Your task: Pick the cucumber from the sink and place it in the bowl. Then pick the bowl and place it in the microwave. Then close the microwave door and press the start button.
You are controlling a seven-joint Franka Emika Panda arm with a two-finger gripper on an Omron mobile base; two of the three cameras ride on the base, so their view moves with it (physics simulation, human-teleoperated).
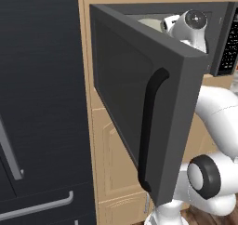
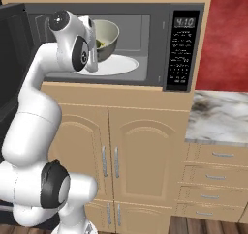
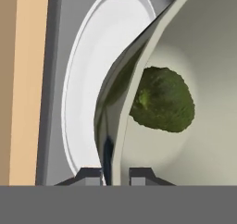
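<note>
Your claw [image 3: 115, 174] was clamped on the rim of the bowl [image 3: 194, 56], cucumber [image 3: 162, 100] inside, held over the microwave [image 2: 160, 44] turntable [image 3: 106, 70] beneath it; you needed to lower level before letting go.

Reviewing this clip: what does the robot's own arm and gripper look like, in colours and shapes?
The arm is glossy white, built of rounded, bulbous segments joined by dark grey to black ring-shaped joints with white round caps. No cables show on it, only small markings. The gripper has two small, blocky dark grey fingertips.
</note>
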